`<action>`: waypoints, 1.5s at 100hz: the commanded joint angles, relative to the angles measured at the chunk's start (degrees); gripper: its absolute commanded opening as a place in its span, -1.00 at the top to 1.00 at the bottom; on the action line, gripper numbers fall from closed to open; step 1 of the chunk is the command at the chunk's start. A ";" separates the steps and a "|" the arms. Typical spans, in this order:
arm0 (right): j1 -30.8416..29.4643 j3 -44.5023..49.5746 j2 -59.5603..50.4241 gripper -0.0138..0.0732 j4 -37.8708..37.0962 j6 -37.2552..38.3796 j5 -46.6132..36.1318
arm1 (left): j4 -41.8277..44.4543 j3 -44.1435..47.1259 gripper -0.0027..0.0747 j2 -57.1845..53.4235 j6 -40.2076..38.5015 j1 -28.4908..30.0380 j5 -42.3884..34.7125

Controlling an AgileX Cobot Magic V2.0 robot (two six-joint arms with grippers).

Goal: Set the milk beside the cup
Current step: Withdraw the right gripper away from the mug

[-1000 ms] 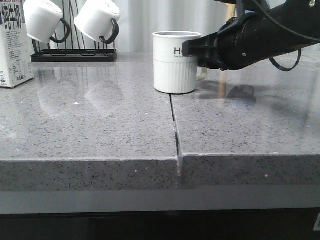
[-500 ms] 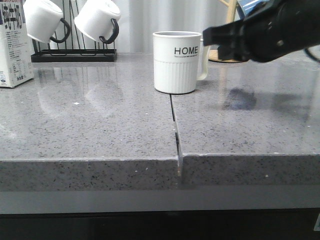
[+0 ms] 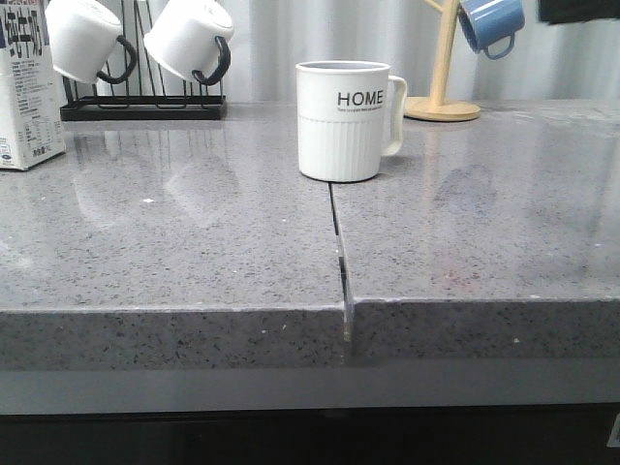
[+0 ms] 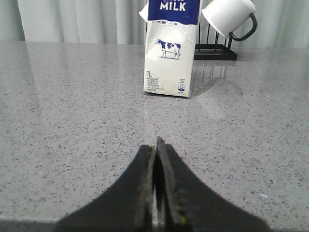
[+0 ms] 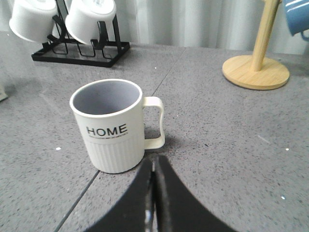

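The milk carton (image 3: 27, 87) stands upright at the far left of the grey counter, white with a dark blue band and a cow picture; it also shows in the left wrist view (image 4: 170, 48). The cream "HOME" cup (image 3: 342, 120) stands upright mid-counter, handle to the right, and shows in the right wrist view (image 5: 112, 124). My left gripper (image 4: 157, 145) is shut and empty, well short of the carton. My right gripper (image 5: 155, 162) is shut and empty, raised above the counter well away from the cup. Only a dark corner of the right arm (image 3: 579, 10) shows in the front view.
A black rack (image 3: 143, 105) holds two white mugs with black handles (image 3: 189, 39) at the back left. A wooden mug tree (image 3: 442, 97) with a blue mug (image 3: 491, 23) stands at the back right. A seam (image 3: 339, 252) runs forward from the cup.
The right arm has pulled up and to the right, away from the cup, and has nearly left the front view. The cup and the carton have not moved.
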 commanded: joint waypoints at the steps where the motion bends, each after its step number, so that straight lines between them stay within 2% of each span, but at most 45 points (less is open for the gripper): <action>1: -0.10 -0.36 -5.68 0.84 -0.34 0.06 0.18 | -0.77 2.39 0.99 -1.83 -0.34 0.17 -4.93; 54: -0.10 5.73 -38.67 0.84 0.12 0.06 20.85 | -0.77 2.39 0.99 -1.83 -0.34 0.17 -4.93; 89: -0.10 7.29 -55.38 0.84 0.94 0.06 33.92 | -0.77 2.39 0.99 -1.83 -0.34 0.17 -4.93; 150: -0.10 7.29 -58.11 0.84 0.94 0.06 35.29 | -0.77 2.39 0.99 -1.83 -0.34 0.17 -4.93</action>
